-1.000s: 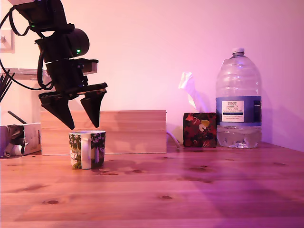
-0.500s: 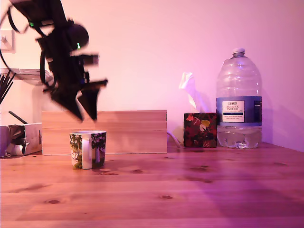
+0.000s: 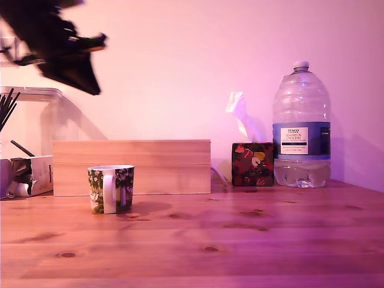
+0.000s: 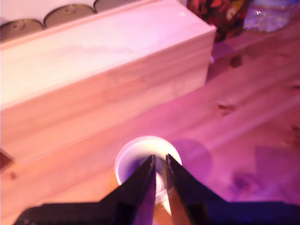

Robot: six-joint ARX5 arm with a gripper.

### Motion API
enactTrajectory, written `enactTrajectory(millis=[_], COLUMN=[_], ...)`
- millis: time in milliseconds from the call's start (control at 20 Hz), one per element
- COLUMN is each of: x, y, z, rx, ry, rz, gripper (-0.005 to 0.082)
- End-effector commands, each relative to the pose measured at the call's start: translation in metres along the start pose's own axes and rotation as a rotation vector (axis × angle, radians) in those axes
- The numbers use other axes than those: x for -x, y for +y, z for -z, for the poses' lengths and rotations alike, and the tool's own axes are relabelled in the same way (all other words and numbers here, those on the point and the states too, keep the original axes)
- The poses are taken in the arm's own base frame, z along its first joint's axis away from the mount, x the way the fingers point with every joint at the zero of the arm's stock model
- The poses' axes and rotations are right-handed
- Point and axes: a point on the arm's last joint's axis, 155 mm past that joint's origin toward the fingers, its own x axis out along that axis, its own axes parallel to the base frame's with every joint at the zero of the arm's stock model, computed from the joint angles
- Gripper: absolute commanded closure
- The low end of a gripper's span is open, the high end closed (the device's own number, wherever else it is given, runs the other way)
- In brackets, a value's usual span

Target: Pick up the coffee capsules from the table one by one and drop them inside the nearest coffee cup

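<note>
In the exterior view my gripper (image 3: 72, 66) hangs high at the exterior view's left, a dark motion-blurred shape well above the counter (image 3: 240, 246), too smeared there to read the gap between my fingers. The coffee cup (image 3: 111, 189) stands upright on the pine counter below it: a short mug with a dark green leafy print, a white rim and a white handle turned toward the camera. No capsule shows on the counter in this view. Just behind the cup lies a long plain wooden box (image 3: 132, 167). Further toward the exterior view's right stand a dark floral tissue box (image 3: 252, 164) with a tissue sticking up, and beside it a large clear water bottle (image 3: 301, 126) with a blue label. At the far left edge a small white carton (image 3: 33, 174) sits on the counter.

In the wrist view my two black fingers (image 4: 140, 187) taper to tips that lie nearly together, only a thin slit between them, and I see nothing held in that slit. Straight beyond the tips is the cup (image 4: 136, 150), seen from above as a white ring; its inside is in shadow and partly hidden by my fingers, so I cannot tell whether a capsule lies in it. The wooden box (image 4: 103, 70) runs past the cup, with the tissue box (image 4: 218, 14) at its far end. Nothing stands between my fingers and the cup.
</note>
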Motion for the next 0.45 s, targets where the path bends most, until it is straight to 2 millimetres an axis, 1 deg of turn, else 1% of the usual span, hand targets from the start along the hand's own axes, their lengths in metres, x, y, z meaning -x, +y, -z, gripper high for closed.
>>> enactTrajectory(millis=[0, 100, 250, 400], x=[0.015, 0.030, 0.046, 0.055], y=[-0.001, -0.004, -0.007, -0.008], z=[0.000, 0.009, 0.025, 0.027], rx=[0.015, 0.018, 0.036, 0.042], ry=[-0.043, -0.064, -0.070, -0.082], rz=[-0.005, -0.005, -0.005, -0.005], gripper=[0.0731, 0.0732, 0.0733, 0.0766])
